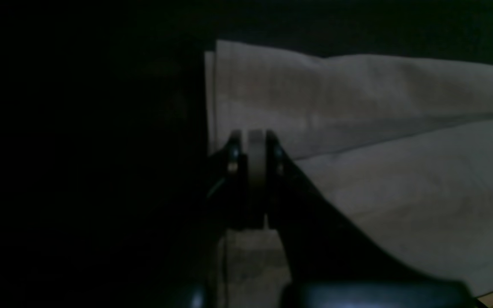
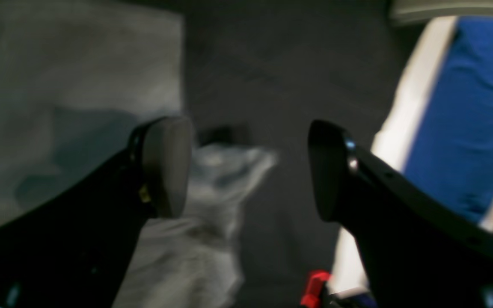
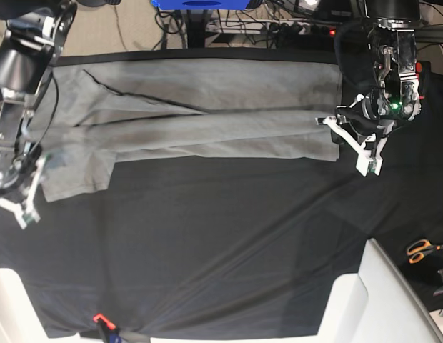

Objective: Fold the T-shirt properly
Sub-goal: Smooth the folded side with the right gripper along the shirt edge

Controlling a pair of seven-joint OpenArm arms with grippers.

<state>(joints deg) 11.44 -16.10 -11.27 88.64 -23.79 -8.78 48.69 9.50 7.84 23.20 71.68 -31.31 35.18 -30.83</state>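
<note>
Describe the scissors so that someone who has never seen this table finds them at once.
Start at the black tablecloth covering the table and follow it to the base view's right edge, below the grey T-shirt. The scissors lie there, closed; their orange handles stand out against the black cloth on that side.

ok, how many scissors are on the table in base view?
1. The orange-handled scissors lie near the right edge of the black tablecloth, well below the grey T-shirt. Others could be outside the view.

Looked straight down from overhead in base view; rode close behind each gripper in wrist views; shared the T-shirt [image 3: 200, 118].
</note>
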